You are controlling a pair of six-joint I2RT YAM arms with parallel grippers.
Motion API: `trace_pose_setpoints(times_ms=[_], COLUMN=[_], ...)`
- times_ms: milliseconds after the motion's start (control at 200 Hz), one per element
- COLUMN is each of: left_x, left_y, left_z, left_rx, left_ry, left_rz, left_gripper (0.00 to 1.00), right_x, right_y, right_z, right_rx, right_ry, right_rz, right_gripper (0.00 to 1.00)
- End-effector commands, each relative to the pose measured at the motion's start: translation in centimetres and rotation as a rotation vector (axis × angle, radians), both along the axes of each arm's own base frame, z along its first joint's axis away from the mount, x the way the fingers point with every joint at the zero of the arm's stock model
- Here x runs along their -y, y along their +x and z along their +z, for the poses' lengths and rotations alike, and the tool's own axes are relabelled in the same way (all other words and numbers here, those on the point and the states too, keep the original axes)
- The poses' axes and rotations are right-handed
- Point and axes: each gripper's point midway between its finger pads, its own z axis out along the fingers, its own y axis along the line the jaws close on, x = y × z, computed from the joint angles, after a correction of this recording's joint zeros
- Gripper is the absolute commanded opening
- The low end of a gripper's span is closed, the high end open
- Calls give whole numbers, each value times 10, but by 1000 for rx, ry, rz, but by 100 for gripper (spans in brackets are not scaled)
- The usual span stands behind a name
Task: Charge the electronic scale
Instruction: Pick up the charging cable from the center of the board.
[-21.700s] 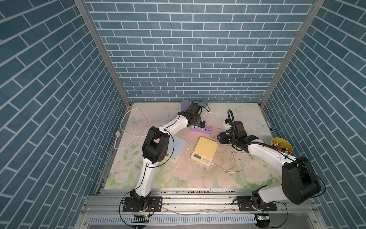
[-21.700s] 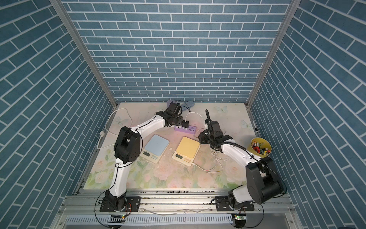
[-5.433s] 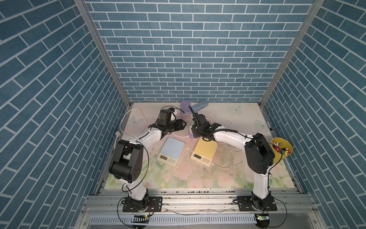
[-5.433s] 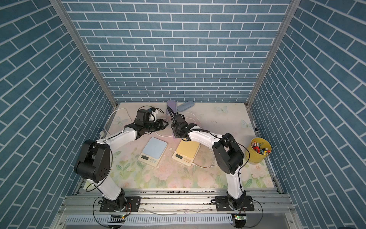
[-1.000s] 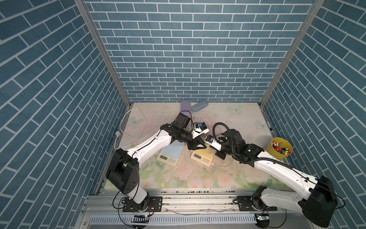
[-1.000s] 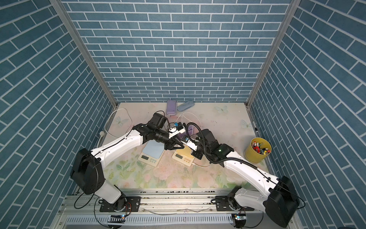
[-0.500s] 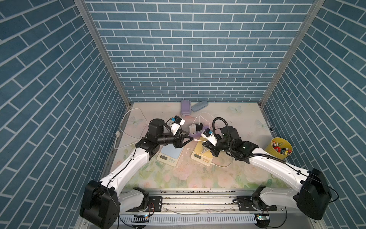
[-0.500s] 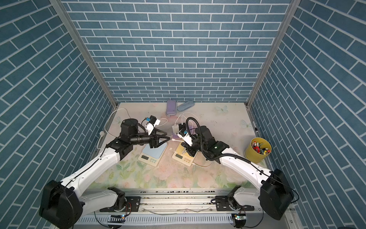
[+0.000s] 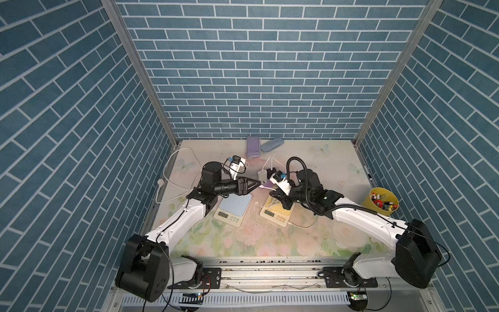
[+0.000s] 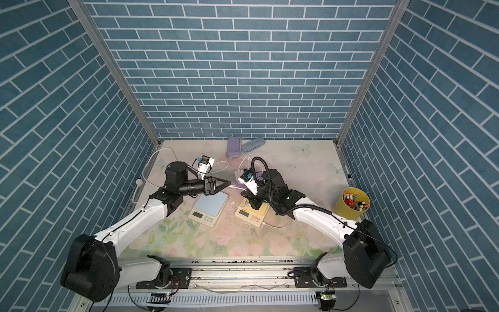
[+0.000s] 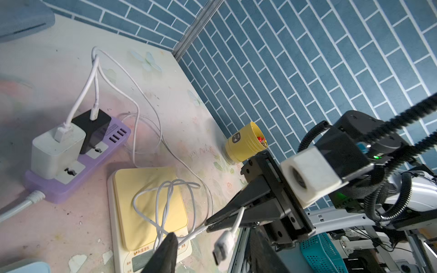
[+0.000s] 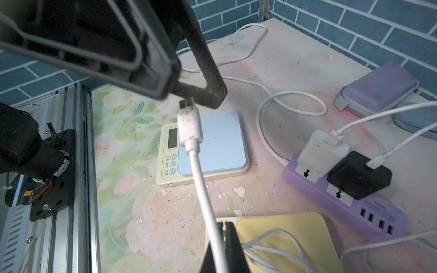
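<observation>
Two scales lie side by side on the table in both top views, with the back wall at 12 o'clock. The blue scale sits just toward 9 o'clock of the yellow scale, and each has its long axis running roughly 7 to 1 o'clock, display at the 7 o'clock end. Above the gap between them, your left gripper and right gripper meet tip to tip. In the left wrist view, the right gripper's jaws are pressed together on the white cable. Its plug hangs free between your left gripper's spread jaws, which clamp nothing. Loose loops rest on the yellow scale, and two chargers fill the purple power strip. In the right wrist view, the plug's long axis runs away from the right gripper, metal tip toward a left finger, with the blue scale below. I judge you are mid-handover: the power end looks connected, the plug is in no port, and seating it remains.
</observation>
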Motion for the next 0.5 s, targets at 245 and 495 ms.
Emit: trace_pose_setpoints(times_ms=[245,495], left_x=[1,-3], left_y=[-1,-4], left_z=[8,11], left_rx=[-31,-23], left_ry=[-40,-28], left_rz=[-23,-11], left_gripper=[32,0], right_x=[-16,-21], right_y=[8,3], right_z=[13,5], right_rx=[-4,-31], right_ry=[38,0], right_rz=[26,73], right_gripper=[0,0])
